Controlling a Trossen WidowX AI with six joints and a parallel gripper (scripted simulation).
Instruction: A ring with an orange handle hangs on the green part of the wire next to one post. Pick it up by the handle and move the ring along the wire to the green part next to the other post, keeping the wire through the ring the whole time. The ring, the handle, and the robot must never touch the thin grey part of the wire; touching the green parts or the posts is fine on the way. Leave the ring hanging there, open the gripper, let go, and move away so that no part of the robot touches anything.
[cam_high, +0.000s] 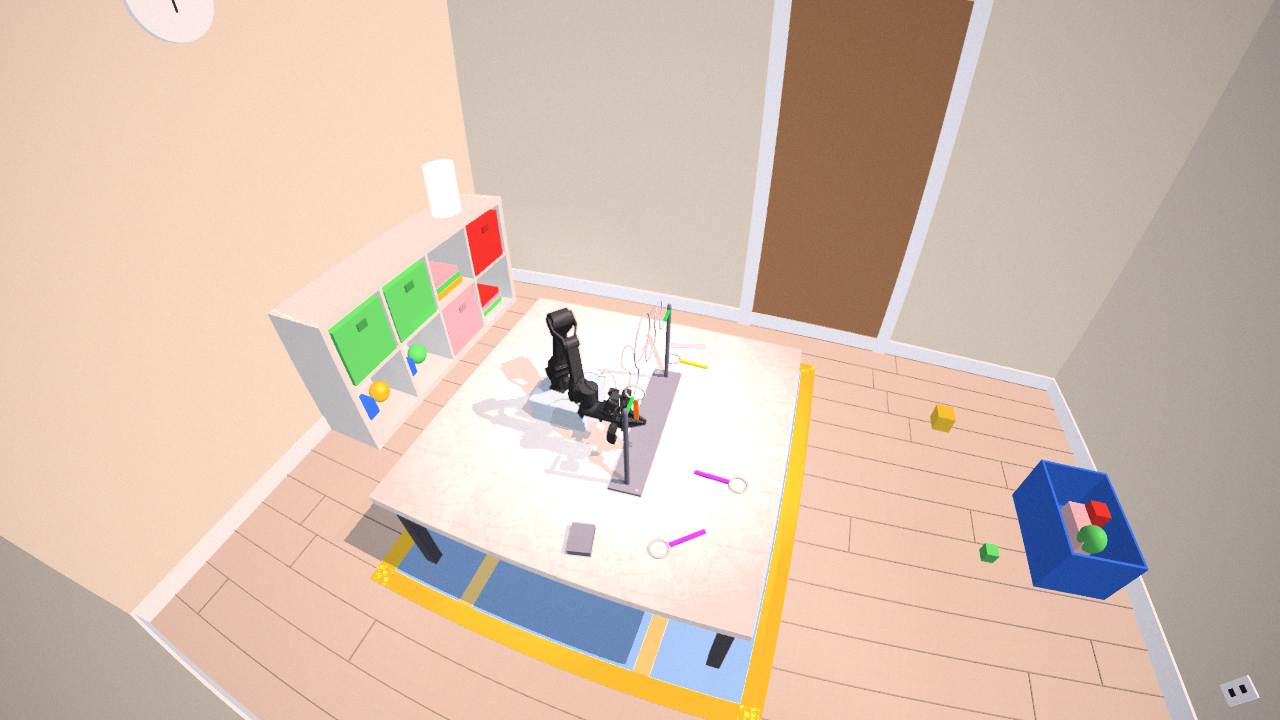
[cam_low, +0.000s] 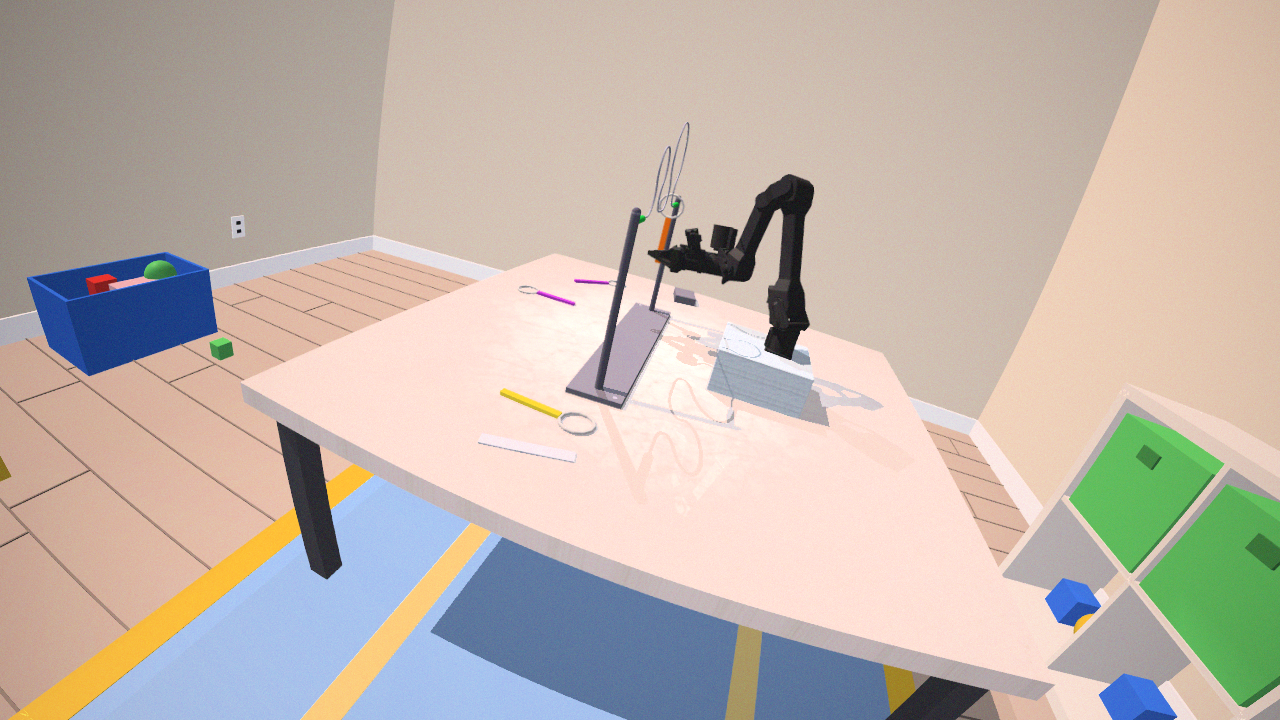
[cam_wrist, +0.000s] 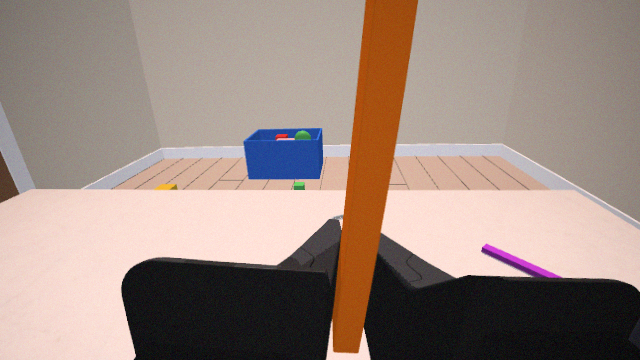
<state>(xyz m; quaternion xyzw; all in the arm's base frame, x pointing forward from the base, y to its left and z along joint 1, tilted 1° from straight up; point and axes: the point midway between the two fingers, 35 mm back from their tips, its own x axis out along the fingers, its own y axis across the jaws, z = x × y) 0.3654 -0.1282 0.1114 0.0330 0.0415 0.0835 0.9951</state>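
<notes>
The orange handle (cam_high: 634, 412) (cam_low: 663, 235) (cam_wrist: 375, 150) stands upright, and my gripper (cam_high: 625, 417) (cam_low: 663, 257) (cam_wrist: 344, 231) is shut on its lower part. The ring (cam_low: 668, 215) at its top sits around the green part (cam_low: 676, 205) of the wire beside one dark post (cam_high: 626, 452) (cam_low: 657, 288). The thin grey wire (cam_high: 644, 344) (cam_low: 680, 156) loops up and across to the other post (cam_high: 667, 340) (cam_low: 617, 304). Both posts stand on a grey base plate (cam_high: 660, 416) (cam_low: 631, 344). The wrist view does not show the ring.
Spare rings with magenta handles (cam_high: 720, 480) (cam_high: 682, 539) (cam_wrist: 520, 262) and one with a yellow handle (cam_high: 693, 362) (cam_low: 529, 403) lie on the table. A grey block (cam_high: 580, 538) (cam_low: 684, 296) and a white strip (cam_low: 526, 447) lie there too. The arm stands on a white base (cam_low: 760, 376).
</notes>
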